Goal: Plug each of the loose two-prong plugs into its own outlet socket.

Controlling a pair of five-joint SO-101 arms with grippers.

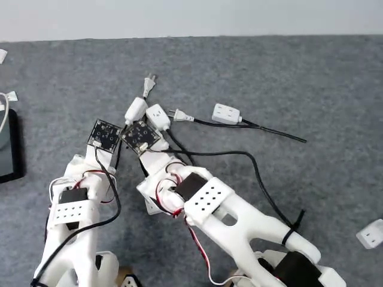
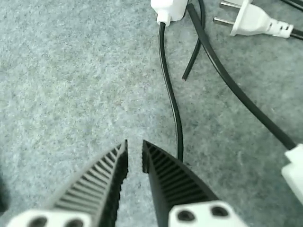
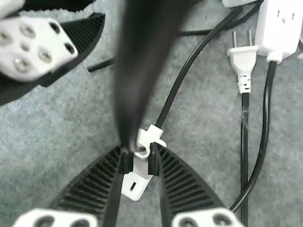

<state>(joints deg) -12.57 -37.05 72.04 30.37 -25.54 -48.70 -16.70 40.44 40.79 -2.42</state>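
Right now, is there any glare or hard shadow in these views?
High view: even light, no glare, faint shadows by the arms. Left wrist view: flat light, no glare. Right wrist view: a dark cable near the lens hides mat beyond the gripper.

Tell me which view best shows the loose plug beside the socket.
Right wrist view: the plug lies whole, both prongs clear, beside a socket. The left wrist view has the plug at its edge; the high view shows it far off.
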